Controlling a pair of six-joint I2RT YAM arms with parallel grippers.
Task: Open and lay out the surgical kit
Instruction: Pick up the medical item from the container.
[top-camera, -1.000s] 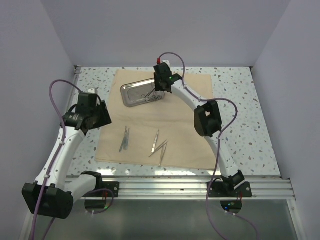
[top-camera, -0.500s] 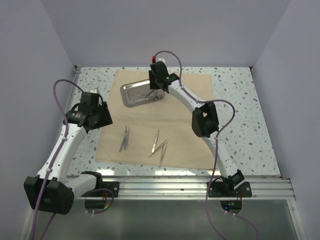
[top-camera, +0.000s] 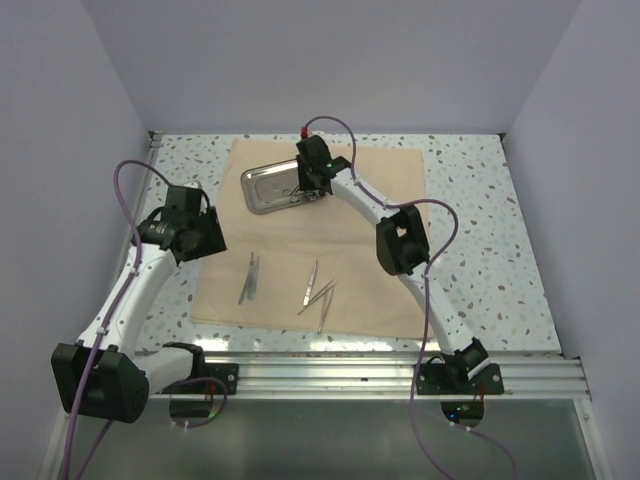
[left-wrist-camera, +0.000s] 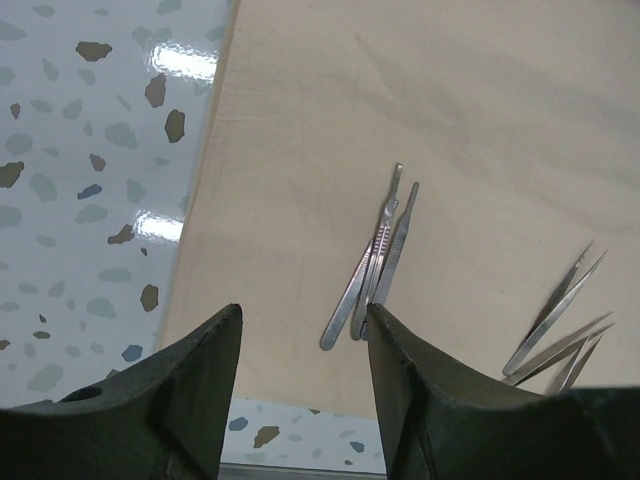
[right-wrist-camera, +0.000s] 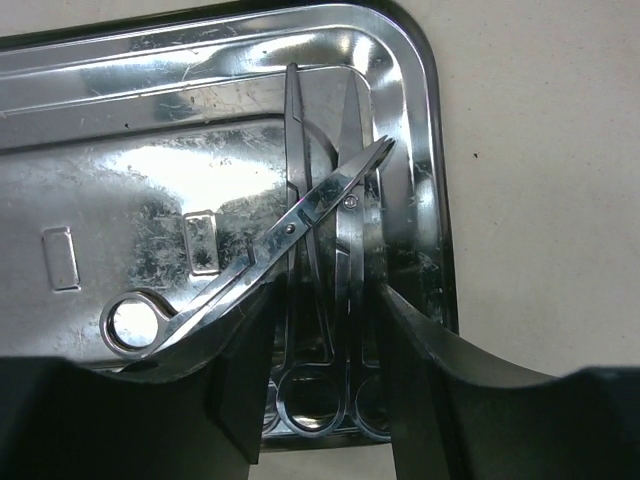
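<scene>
The beige cloth wrap (top-camera: 360, 260) lies spread flat on the table. On its far left part sits the steel tray (top-camera: 262, 190), seen close up as the tray (right-wrist-camera: 150, 150). Three ring-handled scissors or forceps (right-wrist-camera: 345, 230) lie in its right end, one crossed over the others. My right gripper (right-wrist-camera: 325, 300) is open, its fingers straddling two ring handles. Three thin instruments (left-wrist-camera: 375, 270) lie on the cloth (left-wrist-camera: 480, 120), with tweezers (left-wrist-camera: 560, 320) to their right. My left gripper (left-wrist-camera: 303, 315) hangs open and empty above the cloth's left edge.
The speckled tabletop (top-camera: 480, 200) surrounds the cloth. Pale walls close in the back and both sides. A metal rail (top-camera: 340, 378) with the arm bases runs along the near edge. Purple cables loop above both arms.
The right gripper has shifted a little left over the tray's right end and its jaws have narrowed slightly. The left arm has drifted slightly. The instruments on the cloth have not moved.
</scene>
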